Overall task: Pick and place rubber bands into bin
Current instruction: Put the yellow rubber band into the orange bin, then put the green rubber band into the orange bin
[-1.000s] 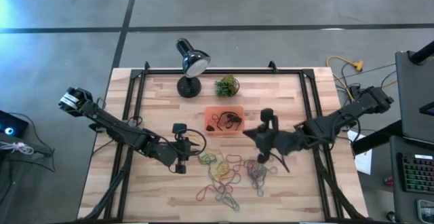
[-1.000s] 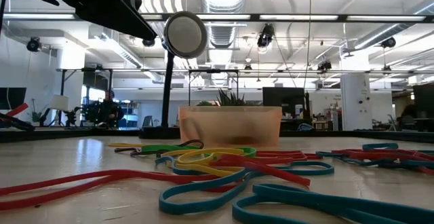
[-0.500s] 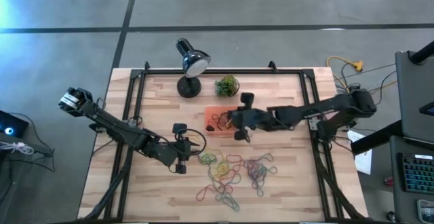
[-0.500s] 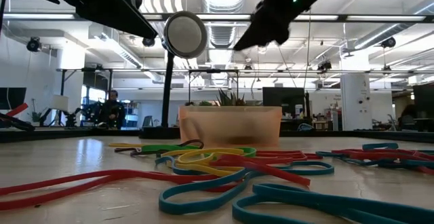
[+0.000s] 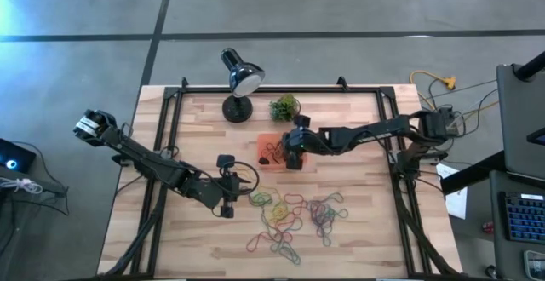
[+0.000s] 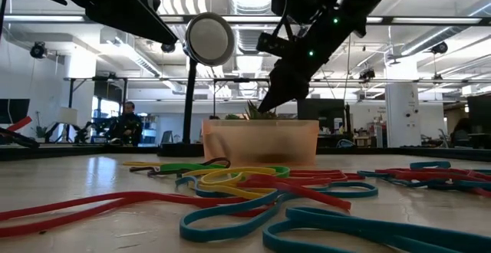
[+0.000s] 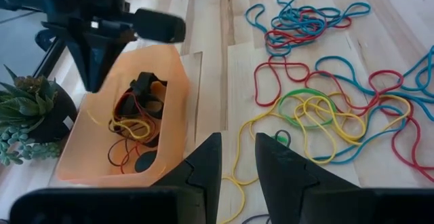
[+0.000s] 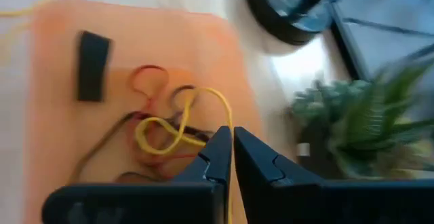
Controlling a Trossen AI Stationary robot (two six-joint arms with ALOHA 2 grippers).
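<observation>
**Two arms in view: right gripper over bin, left arm parked beside band pile**

The right gripper [image 5: 293, 155] is positioned above the bin [image 5: 271, 140], at its side nearer the right arm, as seen in the high view. In the right wrist view its fingers [image 8: 218, 153] are pressed nearly together, and a yellow rubber band [image 8: 178, 127] is seen running up between them, so the gripper is recorded as clamped on that band. Below it, the bin floor [image 8: 54, 108] is seen holding a tangle of red, yellow and dark bands plus a small black clip [image 8: 92, 66].

The left gripper [image 5: 227, 206] is held well above the table [image 5: 358, 230], just beside the loose pile. Its fingers [image 7: 203, 163] are seen with a narrow gap between them and nothing held.

The remaining rubber bands [image 5: 289, 217] are scattered on the table, in front of the bin and near it; red, yellow, green and blue loops are noted, overlapping one another.

A desk lamp [image 5: 238, 81] and a small green plant [image 5: 285, 107] are located behind the bin. In the low view, the right arm is seen descending toward the bin's rim [image 6: 261, 142].
</observation>
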